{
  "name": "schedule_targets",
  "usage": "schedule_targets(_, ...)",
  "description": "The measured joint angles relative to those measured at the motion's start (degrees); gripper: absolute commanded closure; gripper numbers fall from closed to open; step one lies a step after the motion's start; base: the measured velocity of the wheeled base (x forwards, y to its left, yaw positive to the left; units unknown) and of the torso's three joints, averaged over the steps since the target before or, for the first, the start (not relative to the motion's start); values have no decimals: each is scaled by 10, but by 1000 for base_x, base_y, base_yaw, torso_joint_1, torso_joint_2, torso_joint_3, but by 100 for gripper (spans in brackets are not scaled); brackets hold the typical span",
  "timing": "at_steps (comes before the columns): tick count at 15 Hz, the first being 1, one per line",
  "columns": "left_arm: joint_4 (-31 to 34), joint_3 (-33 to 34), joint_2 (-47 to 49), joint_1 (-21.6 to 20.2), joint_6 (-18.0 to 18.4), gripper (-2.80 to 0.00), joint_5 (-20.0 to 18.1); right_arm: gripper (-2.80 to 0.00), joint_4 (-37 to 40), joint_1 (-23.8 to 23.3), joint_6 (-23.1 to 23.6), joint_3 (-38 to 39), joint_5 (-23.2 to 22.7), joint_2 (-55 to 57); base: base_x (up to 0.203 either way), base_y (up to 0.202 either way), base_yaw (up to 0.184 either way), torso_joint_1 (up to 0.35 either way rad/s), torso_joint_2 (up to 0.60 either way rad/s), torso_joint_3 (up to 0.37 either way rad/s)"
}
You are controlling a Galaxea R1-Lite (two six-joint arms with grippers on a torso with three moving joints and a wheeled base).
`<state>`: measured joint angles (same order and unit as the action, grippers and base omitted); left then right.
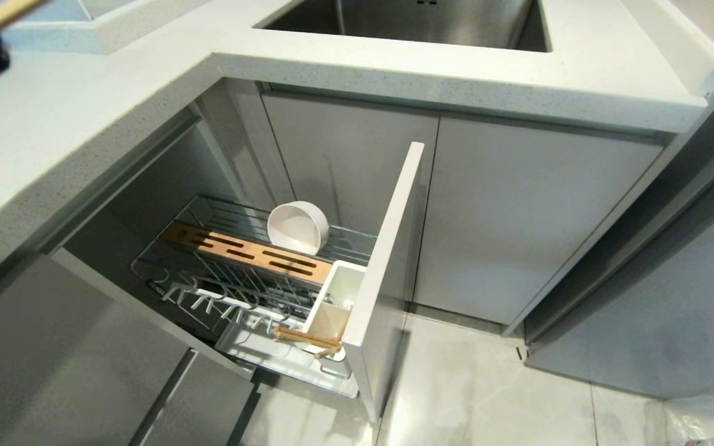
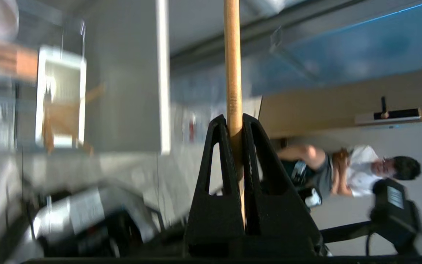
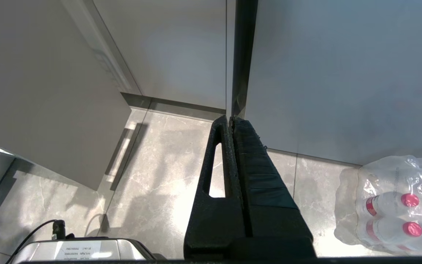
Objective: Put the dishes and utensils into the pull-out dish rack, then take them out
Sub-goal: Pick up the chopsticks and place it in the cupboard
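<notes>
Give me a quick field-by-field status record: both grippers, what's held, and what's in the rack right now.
left gripper: shut on one wooden chopstick, up at the counter's far left edge in the head view
right gripper: shut, empty, parked low over the floor tiles
pull-out dish rack: pulled out of the cabinet
bowl: cream-white, tipped on its side in the rack, behind the slotted wood strip
utensil cup: white; wooden chopsticks by it, tips sticking out
spoon: not visible
person: in the background, left wrist view
</notes>
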<state>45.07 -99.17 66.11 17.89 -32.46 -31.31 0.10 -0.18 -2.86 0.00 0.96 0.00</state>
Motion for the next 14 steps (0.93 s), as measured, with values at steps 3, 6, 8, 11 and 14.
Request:
schedule_targets(3,103,-45,66,5,-9,0,0,0,0,0,0,0,0,0,0,0,0,0,0,0)
schedule_targets(6,219,-105,139,13,-57,0,1,0,0,0,0,0,0,0,0,0,0,0,0,0)
schedule_targets(8,252,-117,167,32,-86,0,4,0,0,0,0,0,0,0,0,0,0,0,0,0)
schedule_targets(11,269,-120,191,48,-109,0,5,0,0,0,0,0,0,0,0,0,0,0,0,0)
schedule_targets(14,269,-120,218,77,-165,0,20,0,0,0,0,0,0,0,0,0,0,0,0,0)
